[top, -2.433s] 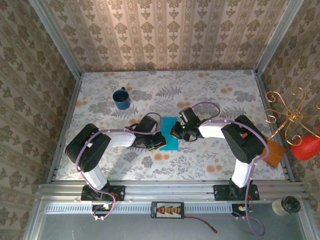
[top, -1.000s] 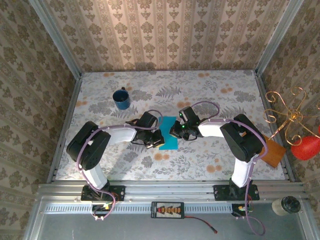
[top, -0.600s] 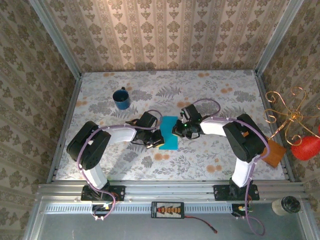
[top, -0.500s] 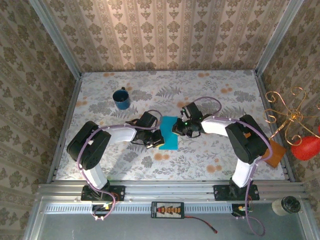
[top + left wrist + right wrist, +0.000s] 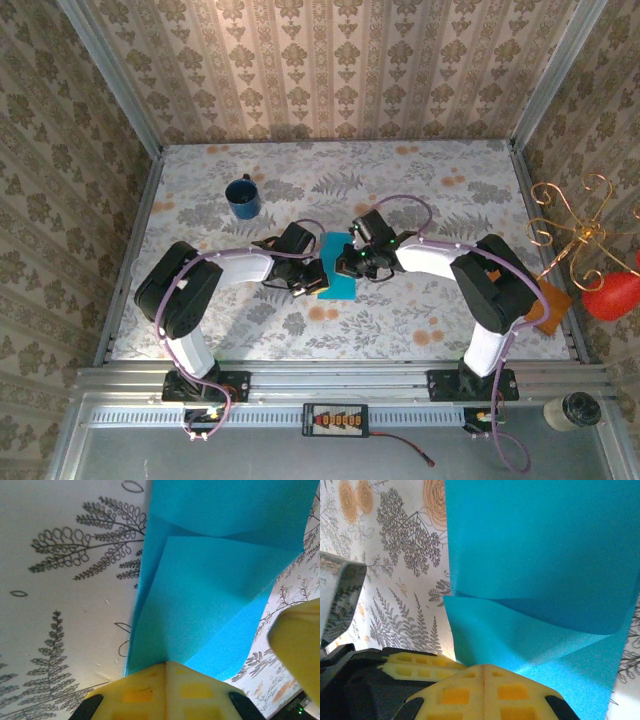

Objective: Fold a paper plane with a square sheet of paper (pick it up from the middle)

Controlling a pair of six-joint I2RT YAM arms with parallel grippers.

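Note:
The square sheet of paper (image 5: 338,270) is a folded turquoise strip lying on the floral table between both arms. My left gripper (image 5: 314,277) is at its left edge, with the jaws closed. In the left wrist view the yellow fingertips (image 5: 150,680) meet on a raised flap of the paper (image 5: 210,605). My right gripper (image 5: 349,266) leans over the sheet from the right, also shut. In the right wrist view its yellow pads (image 5: 510,687) pinch a lifted fold of the paper (image 5: 535,560), with the left gripper's fingers (image 5: 415,662) just beside them.
A dark blue mug (image 5: 242,197) stands at the back left. An orange-brown board (image 5: 550,306) lies at the right table edge, beside a copper wire stand (image 5: 572,228) and a red object (image 5: 612,295). Metal frame rails border the floral table (image 5: 430,320).
The right gripper has shifted left over the paper, closing in on the left gripper. The left gripper moved onto the sheet's left edge earlier and has stayed there since.

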